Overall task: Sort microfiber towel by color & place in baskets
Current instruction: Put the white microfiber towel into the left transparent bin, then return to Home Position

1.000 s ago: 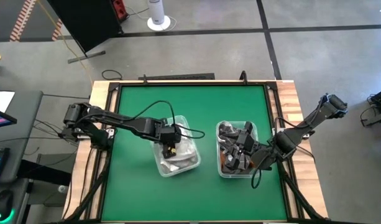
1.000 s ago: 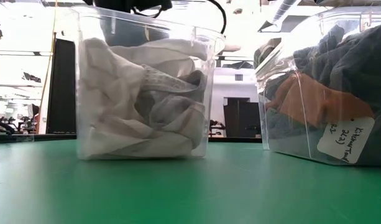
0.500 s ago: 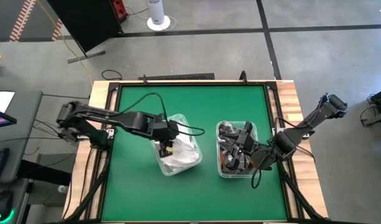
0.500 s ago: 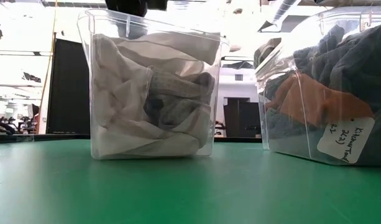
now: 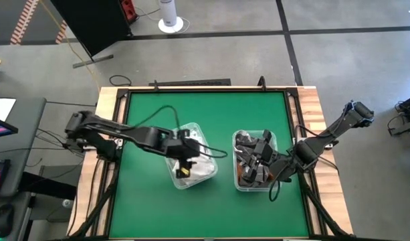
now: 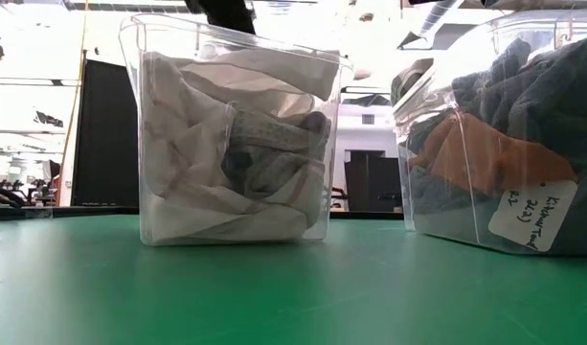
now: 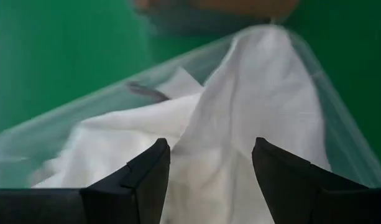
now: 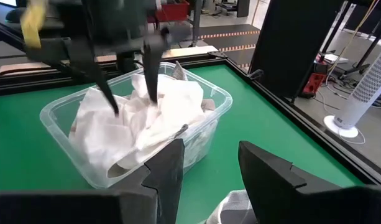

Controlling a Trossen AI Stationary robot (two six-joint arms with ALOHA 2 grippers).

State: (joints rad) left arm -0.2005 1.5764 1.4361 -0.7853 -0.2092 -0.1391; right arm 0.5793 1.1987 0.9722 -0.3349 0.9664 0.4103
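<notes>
Green table covering [image 6: 293, 287] fills the foreground of the low view, and on it stand the two clear baskets, well apart. The left basket [image 6: 130, 134] is packed with crumpled white and pale grey towels [image 6: 207, 163]. The right basket [image 6: 437, 201] holds dark grey towels [image 6: 532, 105], with an orange patch showing through its wall and a white handwritten label [image 6: 532, 213] on its side.

From above, the left gripper [image 5: 184, 161] hangs over the left basket [image 5: 206, 177], just above the white towels [image 5: 199, 167] piled directly beneath its fingertips. Its own wrist view shows the two dark fingers [image 7: 146, 174] standing apart, with white cloth [image 7: 240, 124] seen between and beyond them but not pinched; the jaws are spread and hold nothing. The right wrist view shows the same fingers [image 8: 103, 87] poised with their tips at the top of the white heap [image 8: 146, 124] inside the clear tub [image 8: 53, 118].

The right gripper [image 5: 263, 161] sits over the right basket [image 5: 237, 182], raised above the dark towels [image 5: 248, 144]. Its fingers [image 8: 165, 174] stand parted with a gap between them and grip nothing that can be seen.

Beyond the table lie a grey floor and a white fan [image 8: 361, 99].
</notes>
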